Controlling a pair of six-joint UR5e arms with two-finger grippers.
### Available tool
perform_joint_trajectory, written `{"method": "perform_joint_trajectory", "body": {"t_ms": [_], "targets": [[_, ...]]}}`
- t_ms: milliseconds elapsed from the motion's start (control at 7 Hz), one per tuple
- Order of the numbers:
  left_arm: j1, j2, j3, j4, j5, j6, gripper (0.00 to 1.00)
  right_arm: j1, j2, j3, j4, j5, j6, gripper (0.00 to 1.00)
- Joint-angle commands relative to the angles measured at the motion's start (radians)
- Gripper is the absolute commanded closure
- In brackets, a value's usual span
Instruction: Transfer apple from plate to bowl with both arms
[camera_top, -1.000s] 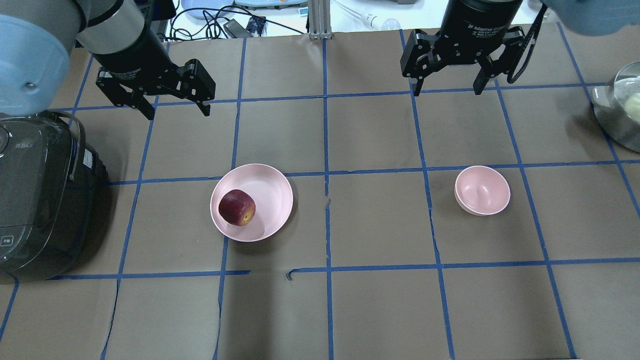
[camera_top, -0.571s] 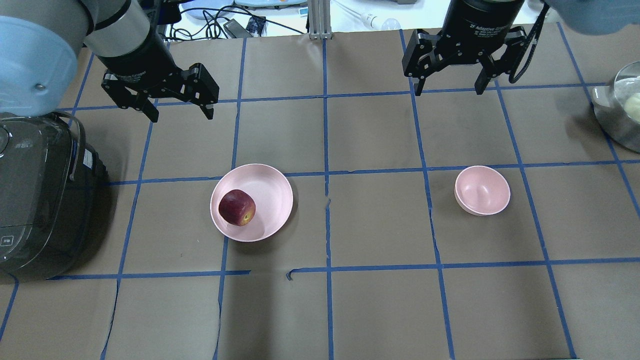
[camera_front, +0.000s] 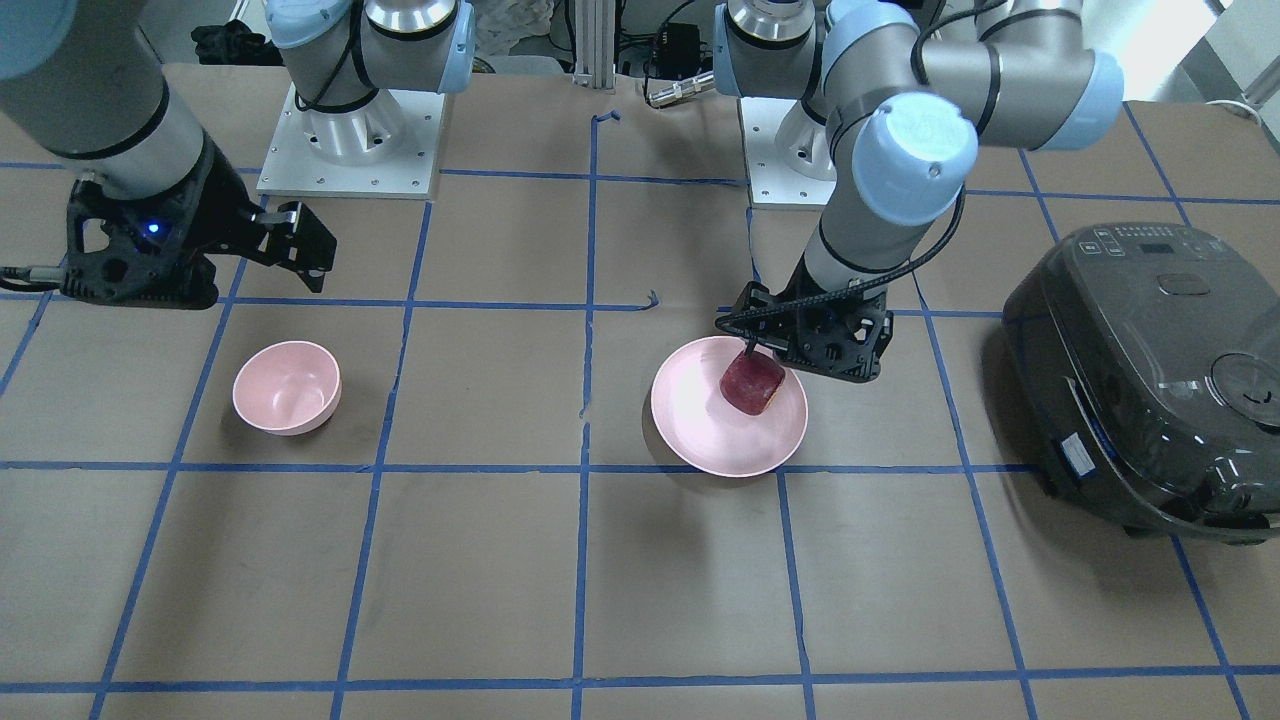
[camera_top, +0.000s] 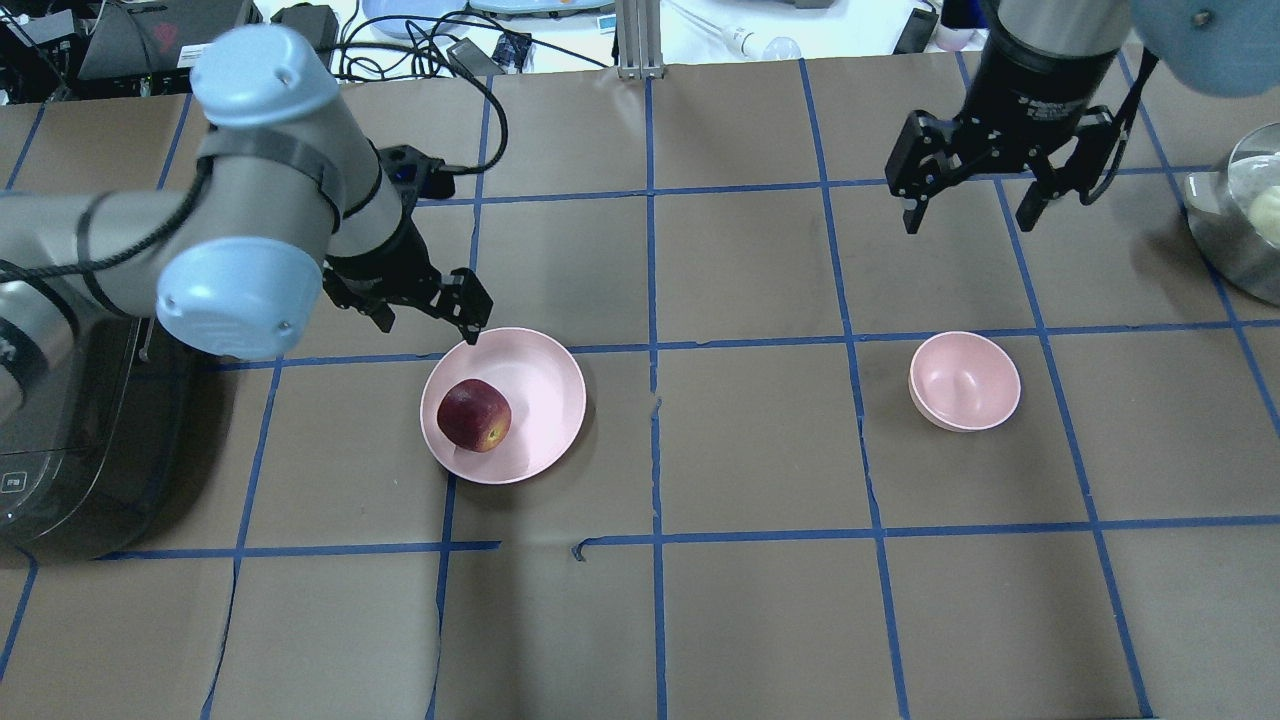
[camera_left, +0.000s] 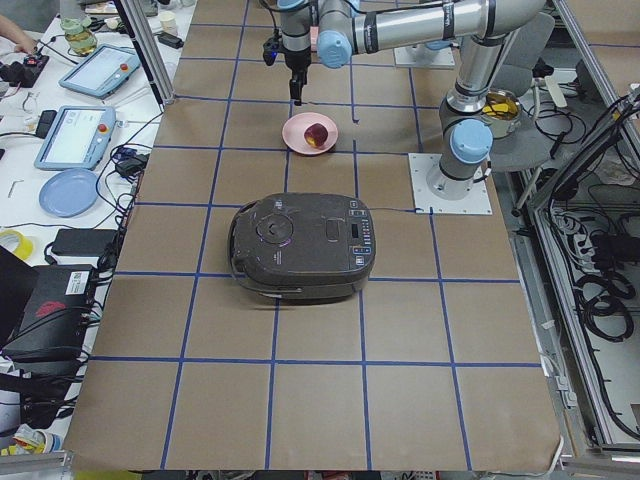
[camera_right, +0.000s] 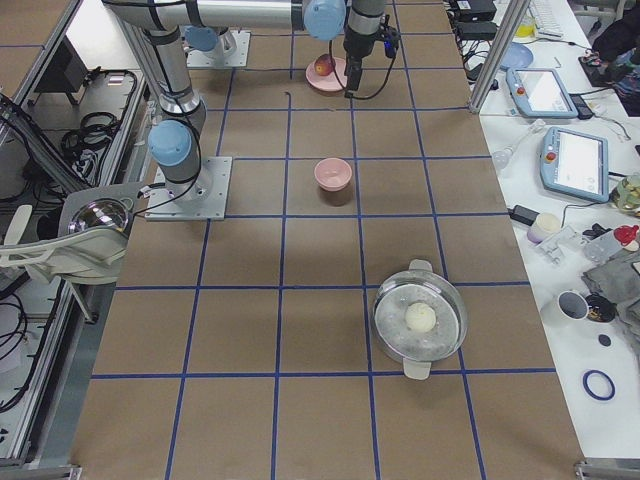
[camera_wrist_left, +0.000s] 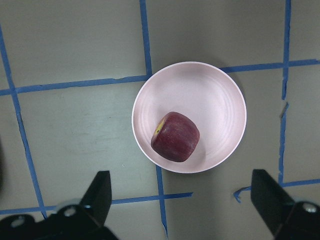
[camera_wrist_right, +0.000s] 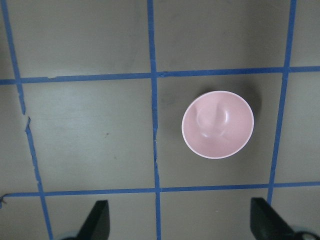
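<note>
Apple (camera_top: 473, 414) lies tipped on its side, left of centre on the plate (camera_top: 545, 385) in your overhead view, its yellowish end facing lower right. You'll see the left gripper (camera_top: 430, 328) spread wide over the plate's far rim. The right gripper (camera_top: 969, 226) is also spread, beyond the bowl (camera_top: 965, 380).

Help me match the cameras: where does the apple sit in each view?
Front-facing: apple right of centre.
Overhead: apple left of centre.
Exterior left: apple upper centre.
Exterior right: apple top centre.
Left wrist: apple centre.
Right wrist: not in it.
Landmark: the pink plate beneath it.
</note>
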Motion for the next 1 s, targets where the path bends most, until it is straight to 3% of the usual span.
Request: {"method": "perform_joint_trajectory", "body": {"t_ms": [0,286,429,714,857], "targets": [[-0.006,-0.080,-0.098,0.140,0.000,0.114,0.01,-0.120,0.020,0.215,-0.217,-0.008,-0.179,0.00],[-0.035,-0.122,-0.107,0.157,-0.029,0.108,0.02,-0.252,0.033,0.428,-0.445,-0.003,-0.306,0.01],[-0.036,-0.125,-0.112,0.157,-0.071,0.108,0.02,-0.274,0.051,0.497,-0.518,-0.002,-0.344,0.16],[-0.036,-0.131,-0.123,0.160,-0.059,0.117,0.06,-0.274,0.092,0.551,-0.594,0.003,-0.345,0.27],[-0.036,-0.134,-0.136,0.201,-0.047,0.116,0.14,-0.274,0.097,0.555,-0.603,0.001,-0.351,0.61]]}}
